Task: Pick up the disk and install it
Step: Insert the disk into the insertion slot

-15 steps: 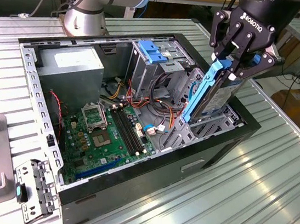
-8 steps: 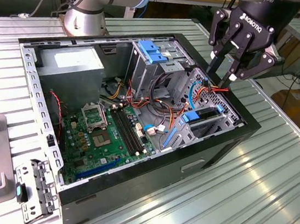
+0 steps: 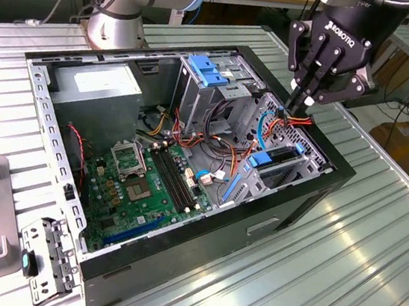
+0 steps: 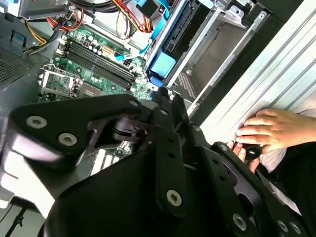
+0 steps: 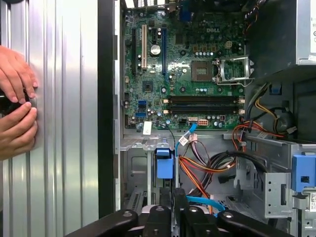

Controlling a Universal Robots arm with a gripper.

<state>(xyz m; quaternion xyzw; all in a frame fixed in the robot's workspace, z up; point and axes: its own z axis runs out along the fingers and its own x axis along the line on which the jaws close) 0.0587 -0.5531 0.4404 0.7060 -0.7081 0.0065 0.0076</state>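
**Gripper closed and empty above the drive cage, disk in its bay**

The black multi-link gripper hangs fingertips-down over the far front corner of the open black desktop computer case. It is just above a tangle of red, orange and blue cables. Its fingers are drawn together with only a thin gap between them, and nothing is held there; both wrist views show the same.

The disk, a flat dark slab with blue plastic side rails, stands on edge in the perforated grey metal drive cage below the fingertips. Its blue end faces the green motherboard on the case floor. Its label side cannot be seen.

A larger grey metal box with a plain white sticker fills the far corner toward the exterior view's left. A blue plastic handle piece tops the upright cage beside it.

The case rests on a ribbed aluminium bench. In the first wrist view, a person's two hands lie on that bench beside the case wall.
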